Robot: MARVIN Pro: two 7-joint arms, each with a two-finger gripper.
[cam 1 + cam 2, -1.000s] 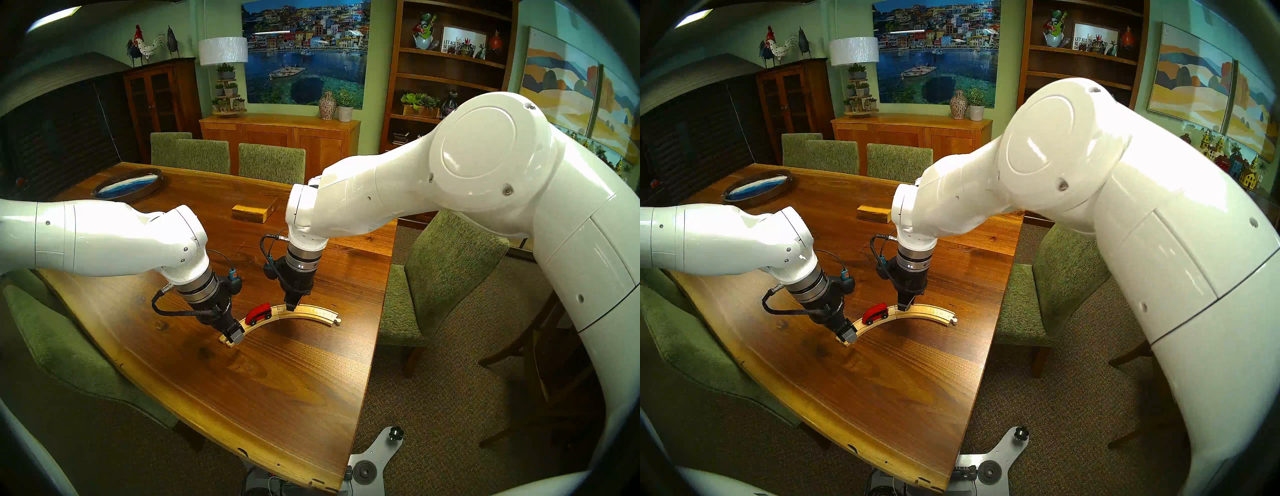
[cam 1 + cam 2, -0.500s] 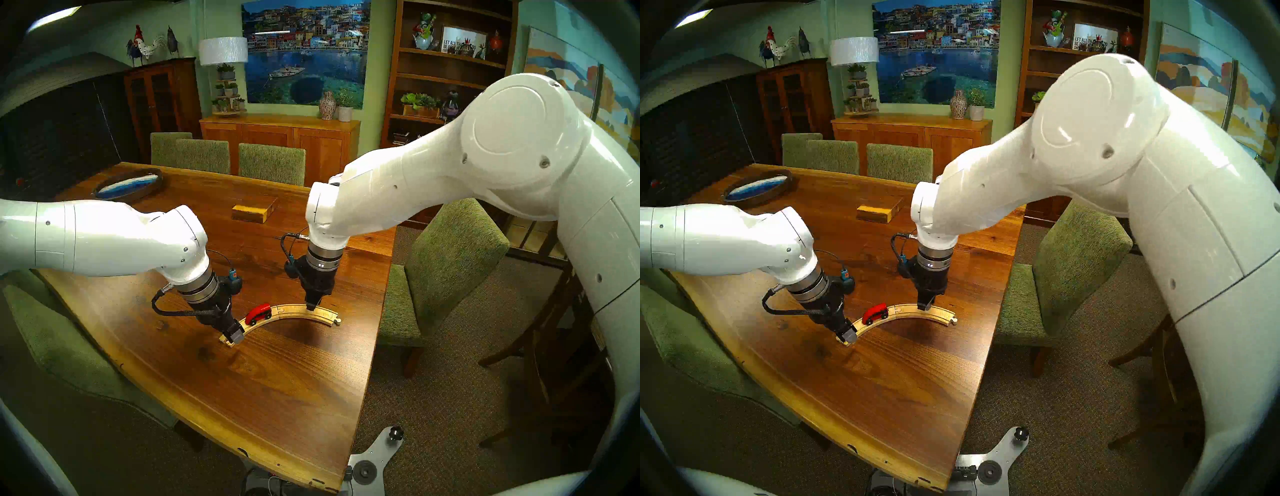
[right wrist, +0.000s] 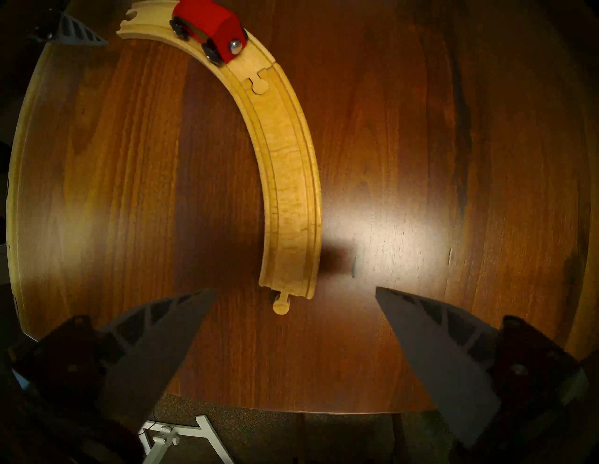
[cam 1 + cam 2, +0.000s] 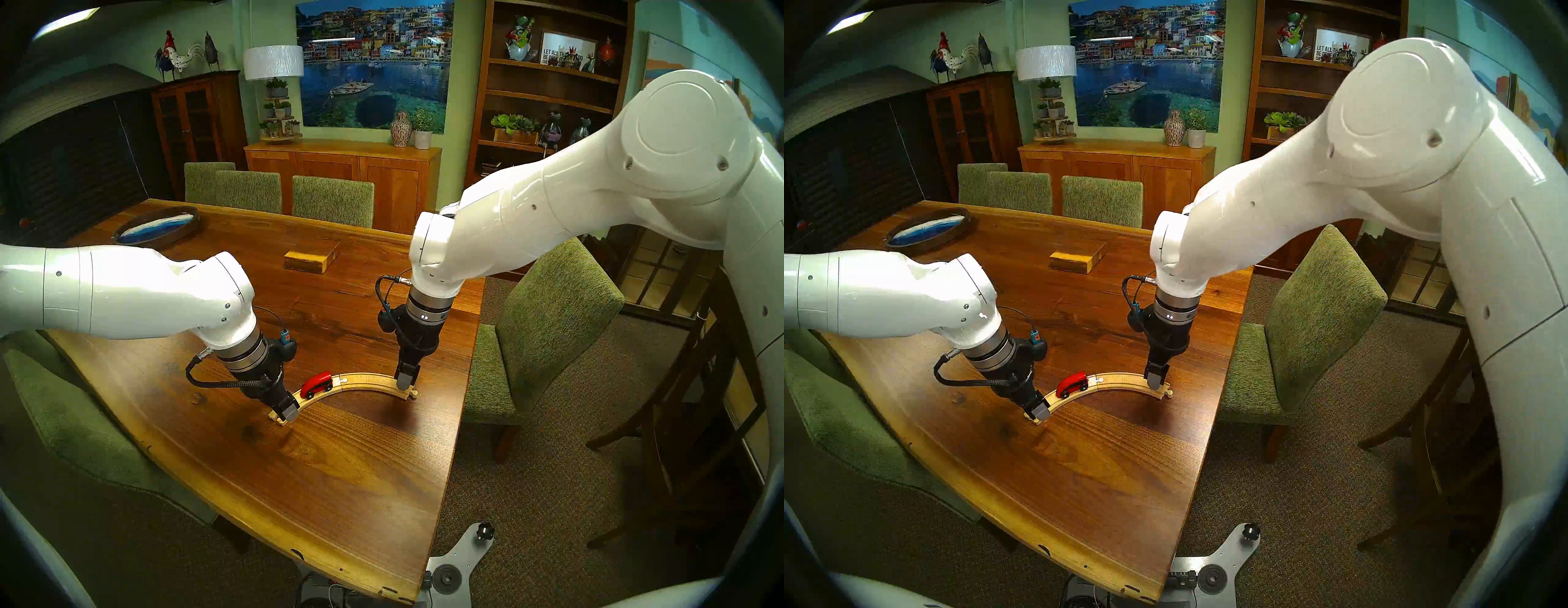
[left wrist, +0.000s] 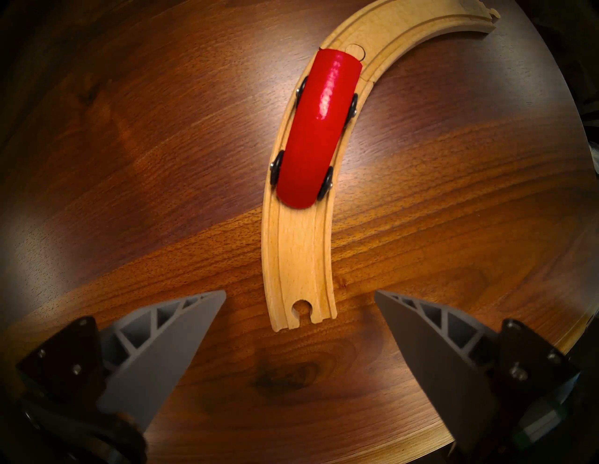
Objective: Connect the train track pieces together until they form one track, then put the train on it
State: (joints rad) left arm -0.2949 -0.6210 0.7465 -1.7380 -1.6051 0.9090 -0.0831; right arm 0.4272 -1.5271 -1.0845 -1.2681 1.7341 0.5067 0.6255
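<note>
small glossy red toy train [image 5: 316,129] sits on the joined pale wooden track [image 3: 288,181], so both grippers' jaws gape wide, holding nothing.

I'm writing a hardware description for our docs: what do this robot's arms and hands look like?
Both arms are glossy white rounded shells with small dark screw holes, ending in silver wrist rings and black housings. A braided black cable loops beside each wrist, with a small blue connector. The left hand and right hand each carry two grey, triangular, ribbed fingers.
</note>
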